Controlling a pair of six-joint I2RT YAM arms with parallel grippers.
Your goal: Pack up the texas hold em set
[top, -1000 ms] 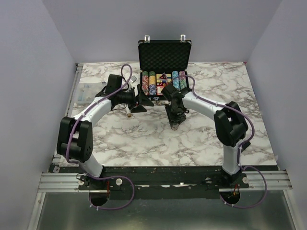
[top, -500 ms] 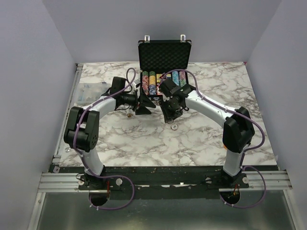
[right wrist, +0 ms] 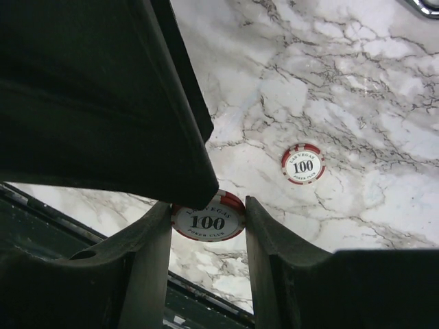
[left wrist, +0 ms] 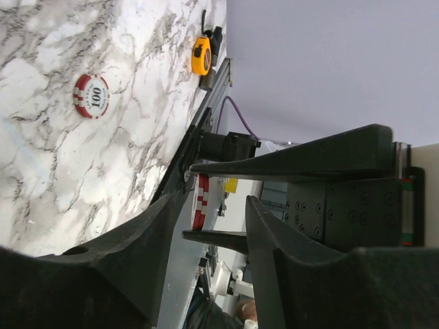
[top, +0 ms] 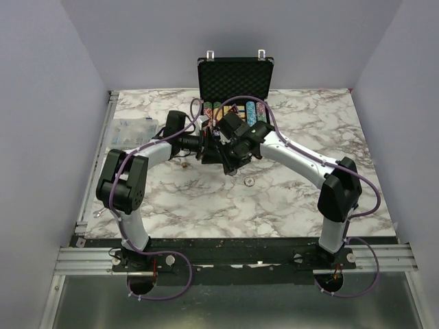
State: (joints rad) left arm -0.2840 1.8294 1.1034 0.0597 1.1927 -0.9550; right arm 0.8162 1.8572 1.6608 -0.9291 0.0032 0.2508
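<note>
The open black briefcase stands at the back of the table, with multicoloured chip rows in its base. My right gripper is shut on a red-and-white "100" chip, held above the marble. My left gripper faces it. Its jaws stand on either side of that chip, seen edge-on, with a gap still showing on one side. A second "100" chip lies flat on the table. Both grippers meet in front of the case, left gripper beside right gripper.
A yellow-and-black tape measure sits by the table's rail. A clear plastic item lies at the left edge. Grey walls enclose the marble table on three sides.
The right gripper has lifted and swung left with its chip. The left arm has reached right to meet it, and its jaws have narrowed around the chip.
</note>
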